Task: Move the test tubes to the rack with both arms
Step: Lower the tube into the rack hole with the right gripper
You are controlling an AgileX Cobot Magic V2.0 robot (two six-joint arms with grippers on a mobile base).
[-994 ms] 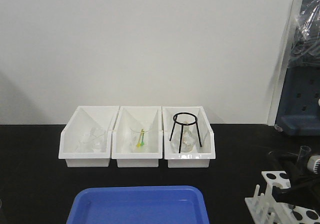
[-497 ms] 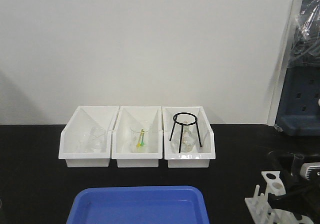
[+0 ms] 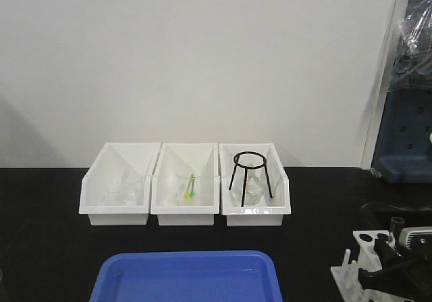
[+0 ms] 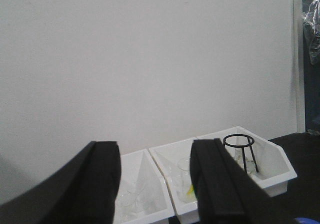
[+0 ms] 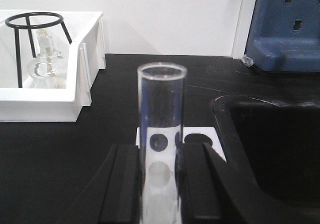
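Observation:
My right gripper (image 5: 160, 184) is shut on a clear test tube (image 5: 161, 129), held upright between its two black fingers (image 5: 125, 184). The tube stands right over the holes of the white rack (image 5: 200, 135). In the front view the tube's rim (image 3: 396, 221) pokes up above the right gripper (image 3: 395, 261), low over the rack (image 3: 364, 238) at the bottom right. My left gripper (image 4: 157, 184) is open and empty, held high and facing the bins; it does not show in the front view.
Three white bins (image 3: 185, 211) stand in a row at the back, with glassware inside and a black ring stand (image 3: 250, 175) in the right one. A blue tray (image 3: 189, 275) lies at the front. A black basin (image 5: 270, 149) lies right of the rack.
My right gripper has moved down and a little left with the test tube, bringing it lower over the rack.

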